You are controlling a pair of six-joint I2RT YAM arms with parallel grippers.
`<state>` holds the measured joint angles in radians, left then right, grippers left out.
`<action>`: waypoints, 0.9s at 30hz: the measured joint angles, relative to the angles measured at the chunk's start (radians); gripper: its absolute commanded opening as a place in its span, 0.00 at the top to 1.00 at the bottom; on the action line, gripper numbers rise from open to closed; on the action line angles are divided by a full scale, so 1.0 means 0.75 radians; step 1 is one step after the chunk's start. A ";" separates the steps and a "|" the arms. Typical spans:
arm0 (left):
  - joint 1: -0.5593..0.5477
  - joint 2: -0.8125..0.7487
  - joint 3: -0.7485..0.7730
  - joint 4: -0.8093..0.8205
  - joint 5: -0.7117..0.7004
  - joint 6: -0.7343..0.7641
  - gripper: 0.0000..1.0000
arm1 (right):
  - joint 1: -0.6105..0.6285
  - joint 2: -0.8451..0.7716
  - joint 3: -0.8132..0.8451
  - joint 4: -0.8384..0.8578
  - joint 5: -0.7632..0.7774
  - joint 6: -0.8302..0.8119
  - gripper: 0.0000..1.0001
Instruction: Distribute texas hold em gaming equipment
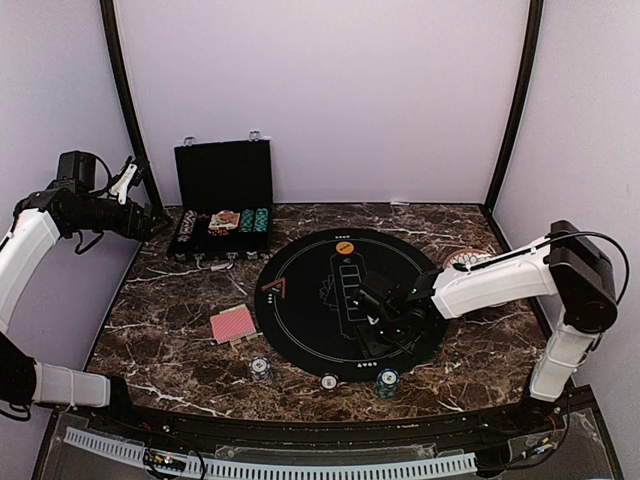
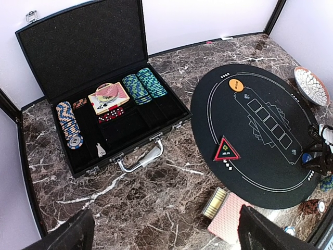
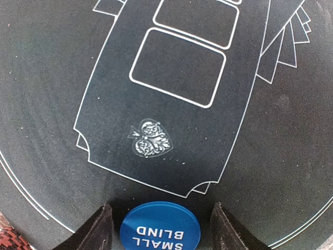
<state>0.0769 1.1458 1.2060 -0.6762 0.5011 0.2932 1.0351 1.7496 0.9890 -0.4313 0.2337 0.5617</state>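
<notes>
Blue marker disc (image 3: 159,227) cut off below, flanked by right fingers (image 3: 97,233)

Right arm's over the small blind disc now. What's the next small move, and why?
Probably close the right gripper onto the blue small blind disc. It lies flat on the black mat between the open fingers, with a gap showing on each side, so nothing grips it yet.
</notes>
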 measured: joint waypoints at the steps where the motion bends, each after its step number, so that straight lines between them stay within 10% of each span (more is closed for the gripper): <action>1: 0.000 0.000 0.000 0.000 0.001 -0.001 0.01 | 0.001 -0.006 -0.009 0.010 0.004 0.002 0.38; 21: 0.000 -0.001 0.005 -0.025 0.005 -0.008 0.01 | -0.077 -0.198 -0.220 0.008 0.052 0.031 0.40; 27: 0.000 -0.003 0.005 -0.036 0.004 -0.007 0.01 | -0.090 -0.246 -0.226 -0.083 0.069 0.021 0.25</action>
<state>0.0769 1.1439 1.2098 -0.7029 0.5037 0.2882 0.9676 1.5650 0.8192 -0.4934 0.2852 0.5774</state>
